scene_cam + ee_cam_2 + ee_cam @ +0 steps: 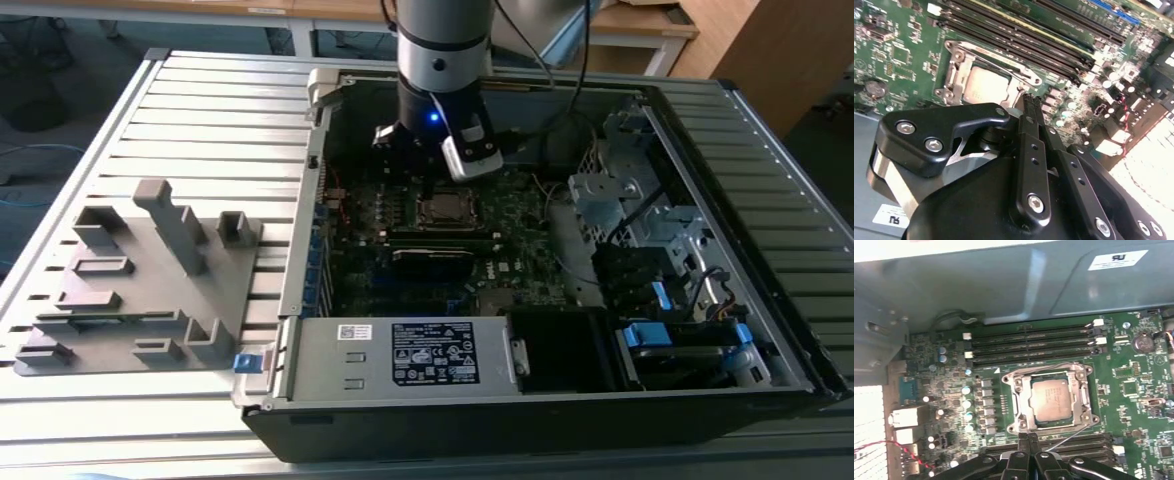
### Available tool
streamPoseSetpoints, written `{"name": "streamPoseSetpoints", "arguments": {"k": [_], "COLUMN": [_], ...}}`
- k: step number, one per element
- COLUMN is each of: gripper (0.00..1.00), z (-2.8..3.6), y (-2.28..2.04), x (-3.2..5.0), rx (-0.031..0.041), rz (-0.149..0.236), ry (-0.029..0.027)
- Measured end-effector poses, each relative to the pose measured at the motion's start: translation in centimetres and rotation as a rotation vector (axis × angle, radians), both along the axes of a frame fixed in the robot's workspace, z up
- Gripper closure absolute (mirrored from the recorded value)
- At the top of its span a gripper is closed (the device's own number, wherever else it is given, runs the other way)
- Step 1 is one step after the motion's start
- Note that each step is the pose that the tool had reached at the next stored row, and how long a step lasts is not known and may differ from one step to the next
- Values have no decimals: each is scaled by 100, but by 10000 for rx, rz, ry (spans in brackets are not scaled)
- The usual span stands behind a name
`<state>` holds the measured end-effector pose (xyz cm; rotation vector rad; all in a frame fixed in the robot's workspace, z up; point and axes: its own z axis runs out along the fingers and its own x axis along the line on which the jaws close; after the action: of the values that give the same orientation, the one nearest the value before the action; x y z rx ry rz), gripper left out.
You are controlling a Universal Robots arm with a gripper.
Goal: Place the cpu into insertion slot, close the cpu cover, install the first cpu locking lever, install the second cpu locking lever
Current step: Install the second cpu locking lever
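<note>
The black hand (pixel 1029 107) fills the near part of the second wrist view, its two fingers pressed together with nothing between them; in the first wrist view the same closed fingertips (pixel 1024 440) sit at the edge of the socket. Just beyond them lies the cpu (pixel 1052 399), its dull grey top facing up, seated flat in the insertion slot (pixel 1015 390). The cpu cover (pixel 1085 399), a thin silver frame, lies down around the chip, so the metal top shows through its cut-out middle. A thin wire lever (pixel 1066 438) runs along the side of the socket nearest the fingers, slanting away from the frame. Rows of long dark memory slots (pixel 1029 342) lie on the far side of the socket on the green motherboard (pixel 1134 390). In the exterior view the arm (pixel 445 60) reaches down into the open computer case (pixel 400 360), which rests on a ribbed metal surface (pixel 200 110), with a grey fixture block (pixel 140 280) towards the exterior view's left.
</note>
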<state>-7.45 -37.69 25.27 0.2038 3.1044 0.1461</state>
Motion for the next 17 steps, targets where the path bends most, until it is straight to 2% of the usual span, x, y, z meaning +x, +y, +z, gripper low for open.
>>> {"name": "streamPoseSetpoints", "arguments": {"k": [5, 17], "gripper": [89, 89], "z": [0, 0], "y": [0, -3], "x": [83, 101], "rx": [-47, -82], "rz": [-14, -16], "ry": [8, 8]}}
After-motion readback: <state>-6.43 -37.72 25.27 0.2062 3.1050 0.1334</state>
